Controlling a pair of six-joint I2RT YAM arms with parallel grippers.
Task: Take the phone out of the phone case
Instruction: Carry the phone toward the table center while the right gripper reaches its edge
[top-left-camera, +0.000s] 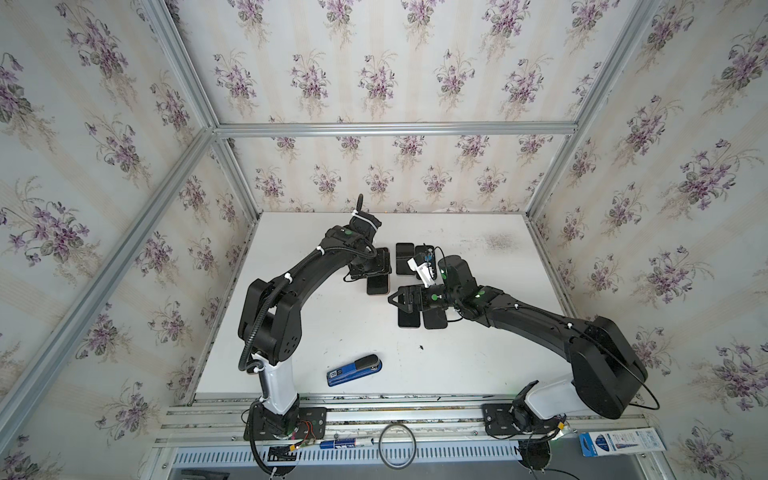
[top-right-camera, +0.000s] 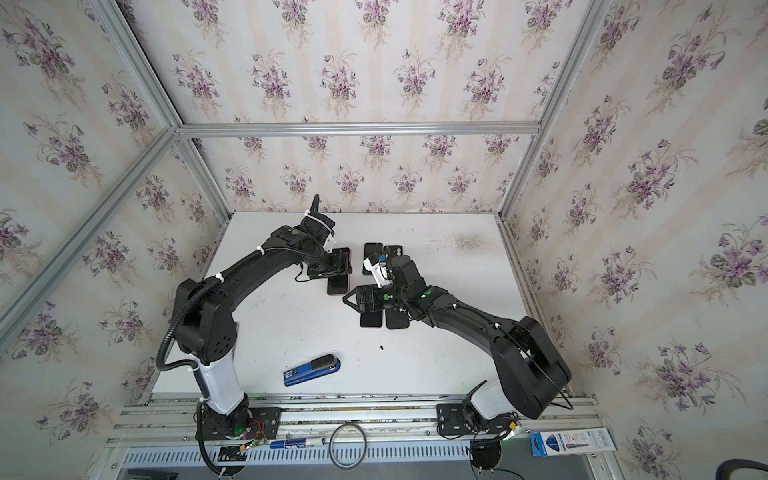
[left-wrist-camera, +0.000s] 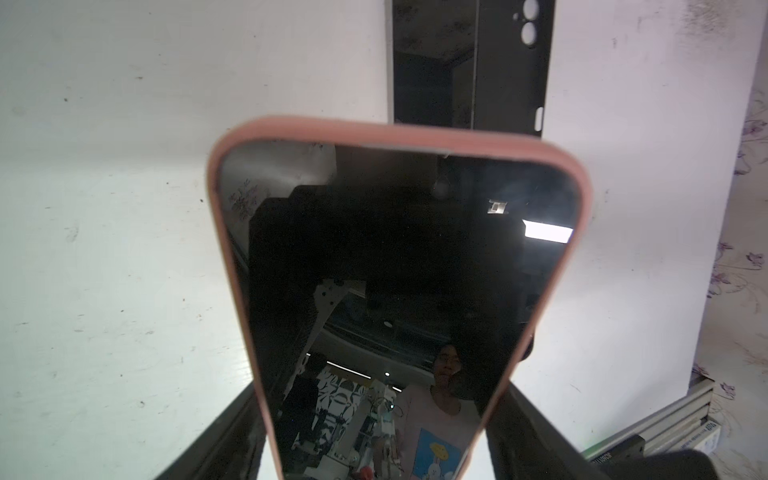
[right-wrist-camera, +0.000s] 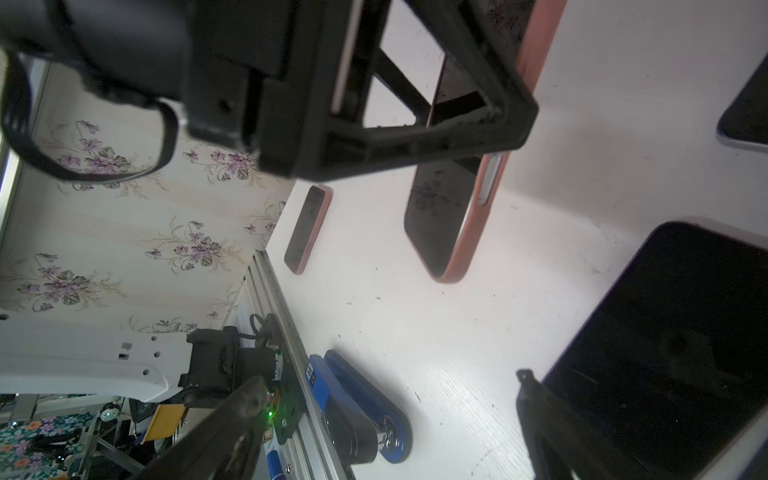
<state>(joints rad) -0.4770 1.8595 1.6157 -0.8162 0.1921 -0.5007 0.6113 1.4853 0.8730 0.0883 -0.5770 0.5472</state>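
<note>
Mid-table, the left gripper (top-left-camera: 371, 268) clasps the cased phone (left-wrist-camera: 395, 270) across its width, long axis front-to-back; right gripper (right-wrist-camera: 386, 386) spread open

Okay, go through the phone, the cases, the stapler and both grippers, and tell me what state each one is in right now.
Pink-cased phone: still in its case, face up, screen dark.
Left gripper: closed across that case's long sides.
Right gripper: open, empty.
Black case: empty, lying flat.
Stapler: closed, lying flat.
</note>
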